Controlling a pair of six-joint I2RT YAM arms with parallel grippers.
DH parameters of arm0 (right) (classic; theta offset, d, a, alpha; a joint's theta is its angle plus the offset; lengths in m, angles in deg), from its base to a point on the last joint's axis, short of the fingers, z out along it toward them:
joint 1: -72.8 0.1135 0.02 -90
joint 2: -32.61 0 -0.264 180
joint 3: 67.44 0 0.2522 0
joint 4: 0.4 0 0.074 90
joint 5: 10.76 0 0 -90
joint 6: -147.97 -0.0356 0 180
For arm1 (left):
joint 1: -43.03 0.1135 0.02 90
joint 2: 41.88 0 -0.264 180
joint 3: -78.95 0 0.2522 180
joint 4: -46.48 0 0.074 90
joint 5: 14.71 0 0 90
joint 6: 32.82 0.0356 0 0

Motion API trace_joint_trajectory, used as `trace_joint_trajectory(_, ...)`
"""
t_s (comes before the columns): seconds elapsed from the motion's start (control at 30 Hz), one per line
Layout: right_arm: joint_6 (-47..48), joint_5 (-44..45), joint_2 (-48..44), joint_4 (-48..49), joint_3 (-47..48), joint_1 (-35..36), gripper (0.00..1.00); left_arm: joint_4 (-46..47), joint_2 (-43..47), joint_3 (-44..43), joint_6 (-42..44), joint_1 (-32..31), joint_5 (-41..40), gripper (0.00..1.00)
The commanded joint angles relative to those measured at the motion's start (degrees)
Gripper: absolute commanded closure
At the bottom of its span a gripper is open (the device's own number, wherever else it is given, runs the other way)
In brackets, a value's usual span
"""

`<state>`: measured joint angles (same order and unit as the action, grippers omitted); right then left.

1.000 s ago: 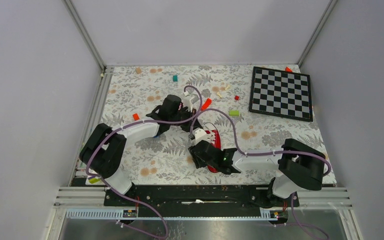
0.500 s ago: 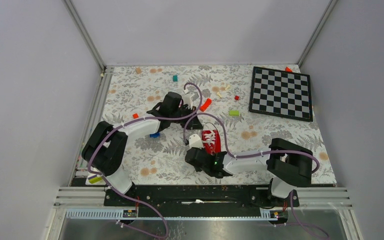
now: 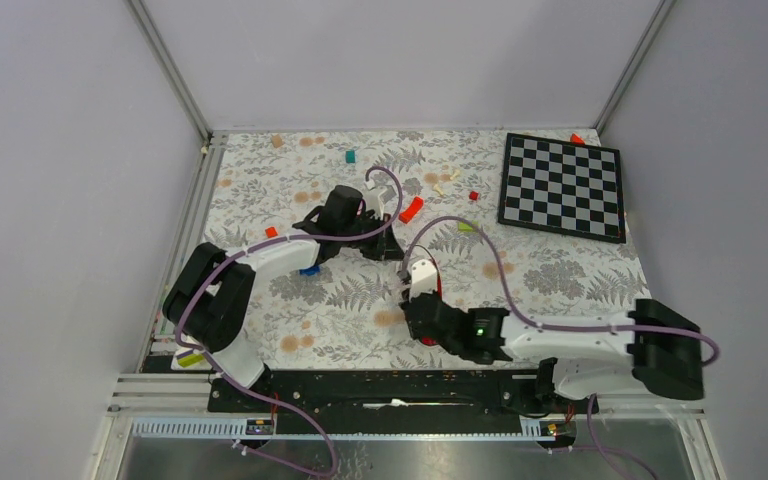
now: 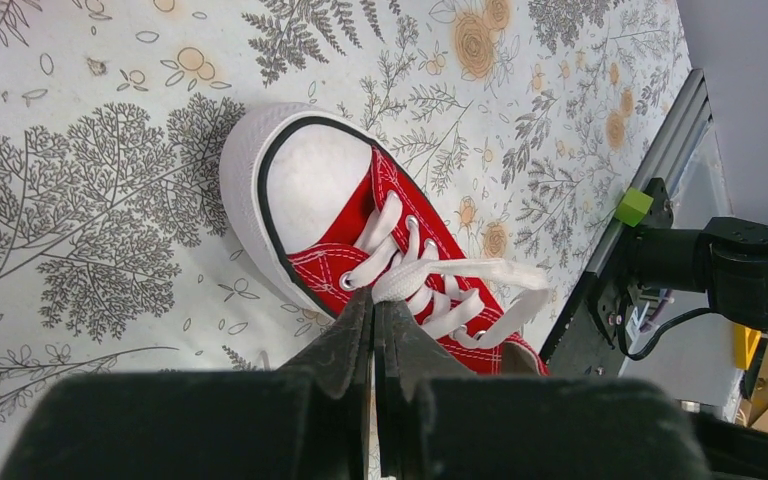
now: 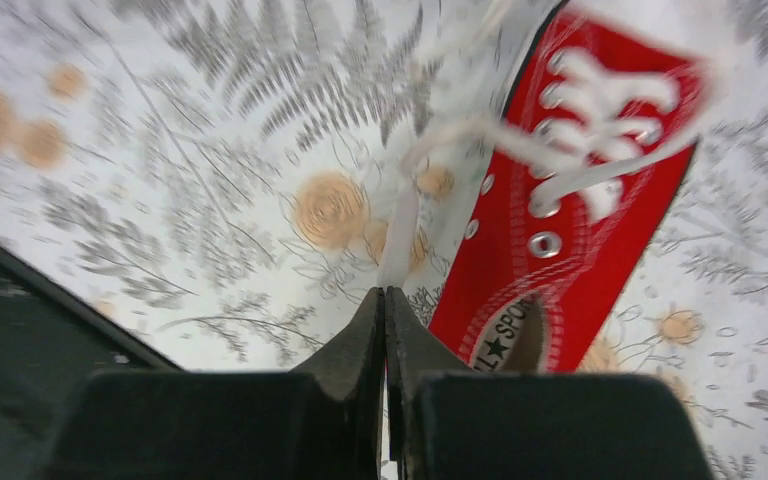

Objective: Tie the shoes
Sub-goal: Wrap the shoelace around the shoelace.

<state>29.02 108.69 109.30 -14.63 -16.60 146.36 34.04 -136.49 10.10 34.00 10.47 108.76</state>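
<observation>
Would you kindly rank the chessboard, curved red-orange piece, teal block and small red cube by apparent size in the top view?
Chessboard
Curved red-orange piece
Teal block and small red cube: too alike to rank.

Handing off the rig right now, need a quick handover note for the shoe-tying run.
Left gripper: shut, tips at the laces near the toe end; whether it pinches one is unclear.
Right gripper: shut on a loose lace strand beside the sneaker.
Sneaker: upright on the floral table, between the arms.
Done: lace grabbed. To do: cross, knot, bow; none visible yet.
</observation>
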Motion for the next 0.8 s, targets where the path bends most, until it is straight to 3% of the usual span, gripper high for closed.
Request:
trace_joint_trajectory(0.0,2.07,5.48,-10.12,-2.6,-0.02,0.38,1.0,3.37,2.93,0.79,-1.37,0.3,1.72,1.0)
trace_joint_trajectory(0.33,0.09,5.23,-14.99,-6.97,1.02,-4.78,1.0,3.55,5.67,4.16,-2.41,-0.91,2.55,1.0)
trace_joint_trajectory(0.77,-0.64,5.77,-29.36,-16.47,-3.13,-12.5,1.0,3.23,7.76,5.54,-3.8,-3.08,2.39,1.0)
